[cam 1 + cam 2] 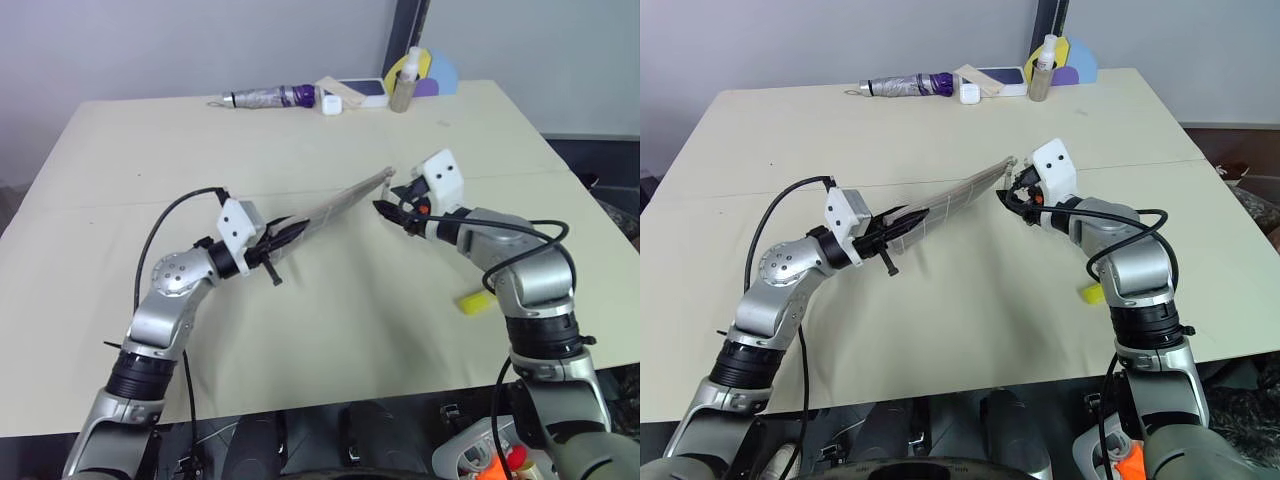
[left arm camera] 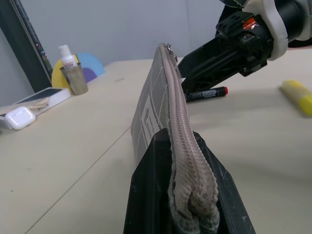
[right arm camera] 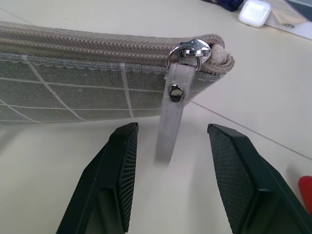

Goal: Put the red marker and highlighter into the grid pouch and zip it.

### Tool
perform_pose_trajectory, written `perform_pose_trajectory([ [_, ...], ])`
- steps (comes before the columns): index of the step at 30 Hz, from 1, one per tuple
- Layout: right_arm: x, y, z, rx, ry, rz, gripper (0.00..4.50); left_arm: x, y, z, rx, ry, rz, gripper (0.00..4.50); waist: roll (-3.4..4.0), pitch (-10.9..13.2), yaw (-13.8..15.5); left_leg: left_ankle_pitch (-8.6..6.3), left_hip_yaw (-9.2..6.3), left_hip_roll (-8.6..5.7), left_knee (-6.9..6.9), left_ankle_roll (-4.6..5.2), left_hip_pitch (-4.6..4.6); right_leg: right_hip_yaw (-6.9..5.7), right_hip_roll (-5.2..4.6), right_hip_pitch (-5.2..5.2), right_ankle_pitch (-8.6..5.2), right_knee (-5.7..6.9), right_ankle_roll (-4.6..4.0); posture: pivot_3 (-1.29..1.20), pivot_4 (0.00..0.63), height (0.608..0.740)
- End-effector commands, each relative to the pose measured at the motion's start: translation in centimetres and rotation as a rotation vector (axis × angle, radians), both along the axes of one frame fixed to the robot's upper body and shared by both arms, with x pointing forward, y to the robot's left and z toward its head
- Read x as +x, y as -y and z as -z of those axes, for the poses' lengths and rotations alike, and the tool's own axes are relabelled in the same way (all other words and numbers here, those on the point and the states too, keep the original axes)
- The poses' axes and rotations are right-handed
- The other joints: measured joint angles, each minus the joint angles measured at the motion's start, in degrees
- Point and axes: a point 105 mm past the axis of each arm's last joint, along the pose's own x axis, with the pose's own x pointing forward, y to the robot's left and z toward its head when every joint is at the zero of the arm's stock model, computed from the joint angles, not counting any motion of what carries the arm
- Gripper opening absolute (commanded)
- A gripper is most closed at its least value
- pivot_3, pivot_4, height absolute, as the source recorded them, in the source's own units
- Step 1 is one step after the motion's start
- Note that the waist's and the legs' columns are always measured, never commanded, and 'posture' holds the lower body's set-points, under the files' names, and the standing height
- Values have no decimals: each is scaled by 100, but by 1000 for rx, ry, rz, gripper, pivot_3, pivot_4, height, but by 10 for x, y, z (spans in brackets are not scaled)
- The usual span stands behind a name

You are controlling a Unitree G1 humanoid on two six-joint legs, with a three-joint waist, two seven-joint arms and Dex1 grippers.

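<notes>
Meanwhile the left claw (image 1: 285, 240) clamps the grid pouch (image 1: 335, 206) above the worktop (image 1: 300, 330); the right claw (image 3: 168, 183) gapes around its dangling zipper pull (image 3: 171, 109).

- grid pouch (image 1: 335, 205) hanging above table (image 1: 120, 160), between both grippers
- left gripper (image 1: 285, 238) sitting at its near-left end
- right gripper (image 3: 168, 161) sitting at its far-right end
- marker (image 2: 205, 93) lying under right gripper
- highlighter (image 1: 476, 301) lying left of that arm

Red marker (image 3: 307, 192) cut off at frame edge, highlighter (image 1: 476, 301) partly behind right arm
</notes>
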Motion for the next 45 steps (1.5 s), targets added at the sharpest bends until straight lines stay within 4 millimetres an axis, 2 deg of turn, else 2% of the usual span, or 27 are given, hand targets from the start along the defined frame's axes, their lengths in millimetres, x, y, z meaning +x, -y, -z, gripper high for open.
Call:
perform_pose_trajectory([
  [1,0,-2,-12,19,50,-9,2077,-2,0,-14,-13,53,8,0,0,0,0,0,0,0,0,0,0,0,0,0,0,0,0,0,150,740],
  [3,0,-3,-12,28,46,-18,1443,-2,1,-14,-11,54,6,0,0,0,0,0,0,0,0,0,0,0,0,0,0,0,0,0,150,740],
  [6,-2,-7,-14,35,46,-38,75,-2,2,-13,-7,55,4,0,0,0,0,0,0,0,0,0,0,0,0,0,0,0,0,0,150,740],
  [14,-12,-20,-15,25,42,-112,75,-1,4,-9,7,55,-4,0,0,0,0,0,0,0,0,0,0,0,0,0,0,0,0,0,150,740],
  [25,-48,-64,-14,-22,19,-339,75,-1,11,-1,19,59,-28,0,0,0,0,0,-1,0,0,1,-1,0,0,0,0,-1,0,0,150,740],
  [35,-94,-107,-14,-61,5,-591,75,7,20,5,17,83,-65,0,-1,0,3,-1,-3,0,0,1,-1,0,-1,0,0,-2,0,0,150,740],
  [40,-102,-115,-12,-61,-8,-625,75,10,27,5,-1,97,-72,0,-3,1,2,0,-4,0,0,1,-1,-1,-1,1,0,-2,0,0,150,740],
  [45,-99,-113,-11,-71,-13,-598,75,9,34,4,-36,93,-62,0,-3,1,2,-1,-4,0,0,1,-2,-1,-1,1,0,-2,0,0,150,740],
])
